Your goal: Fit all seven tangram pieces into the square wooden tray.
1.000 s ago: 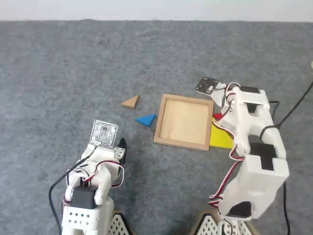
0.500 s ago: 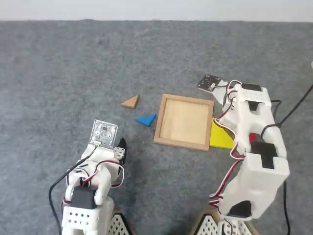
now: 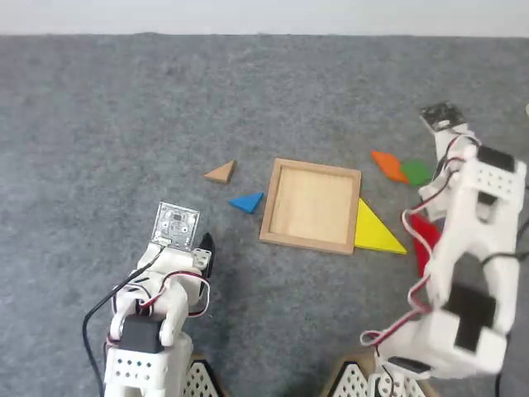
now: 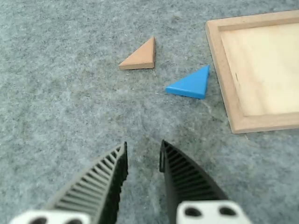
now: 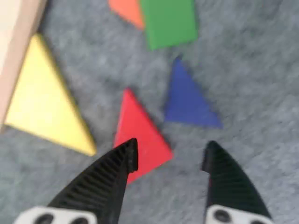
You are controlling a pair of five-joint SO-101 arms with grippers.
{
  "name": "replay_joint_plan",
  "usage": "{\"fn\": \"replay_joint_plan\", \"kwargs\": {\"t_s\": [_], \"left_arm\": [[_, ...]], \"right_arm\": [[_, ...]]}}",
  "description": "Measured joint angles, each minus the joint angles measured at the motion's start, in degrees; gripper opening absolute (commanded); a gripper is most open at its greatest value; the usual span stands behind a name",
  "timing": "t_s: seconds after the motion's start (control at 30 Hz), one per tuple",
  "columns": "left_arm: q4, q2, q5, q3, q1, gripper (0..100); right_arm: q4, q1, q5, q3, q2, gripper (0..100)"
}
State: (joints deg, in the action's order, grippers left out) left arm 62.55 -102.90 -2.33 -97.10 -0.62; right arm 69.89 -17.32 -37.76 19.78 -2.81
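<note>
The square wooden tray (image 3: 304, 240) lies mid-table with nothing inside it. A tan triangle (image 3: 221, 172) and a light blue triangle (image 3: 247, 202) rest to its left. A large yellow triangle (image 3: 376, 231) touches its right edge. An orange piece (image 3: 387, 164), a green piece (image 3: 416, 172) and a red triangle (image 3: 423, 236) lie farther right. My right gripper (image 5: 171, 145) hangs open above the red triangle (image 5: 140, 130) and a dark blue triangle (image 5: 187, 100). My left gripper (image 4: 143, 148) is narrowly open over bare carpet, short of the light blue triangle (image 4: 191, 84).
Grey carpet covers the table. The left arm's base stands at the front left and the right arm (image 3: 463, 248) rises along the right side, over part of the pieces there. Open carpet stretches behind the tray and to the far left.
The right arm has swung to the right, away from the tray's right edge, uncovering the orange, green and red pieces. The left arm has stayed put.
</note>
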Motion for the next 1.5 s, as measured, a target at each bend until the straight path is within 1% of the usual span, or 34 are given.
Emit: {"fn": "replay_joint_plan", "kwargs": {"t_s": [0.1, 0.17, 0.23, 0.4, 0.53, 0.7, 0.9, 1.13, 1.33, 1.5], "left_arm": [[0.0, 0.0, 0.0, 0.0, 0.0, 11], [0.0, 0.0, 0.0, 0.0, 0.0, 11], [0.0, 0.0, 0.0, 0.0, 0.0, 11], [0.0, 0.0, 0.0, 0.0, 0.0, 11], [0.0, 0.0, 0.0, 0.0, 0.0, 11], [0.0, 0.0, 0.0, 0.0, 0.0, 11], [0.0, 0.0, 0.0, 0.0, 0.0, 11], [0.0, 0.0, 0.0, 0.0, 0.0, 11], [0.0, 0.0, 0.0, 0.0, 0.0, 11], [0.0, 0.0, 0.0, 0.0, 0.0, 11]], "right_arm": [[-2.0, 1.3, 0.7, 7.8, -2.5, 25.6], [-4.2, 2.6, 2.6, 12.5, -2.7, 25.6], [-5.6, 3.1, 6.4, 15.4, -2.7, 25.6], [-8.2, 2.3, 18.7, 17.1, -2.8, 25.6], [-9.1, 2.1, 22.3, 17.5, -2.9, 25.6], [-9.9, 0.4, 22.1, 17.5, -3.2, 25.7], [-10.5, 0.4, 15.9, 17.5, -3.2, 25.7], [-10.6, 0.3, 12.3, 17.5, -2.4, 26.0], [-13.6, 0.4, 11.6, 17.4, 3.3, 37.2], [-14.7, 0.2, 11.8, 17.5, 4.5, 37.2]]}}
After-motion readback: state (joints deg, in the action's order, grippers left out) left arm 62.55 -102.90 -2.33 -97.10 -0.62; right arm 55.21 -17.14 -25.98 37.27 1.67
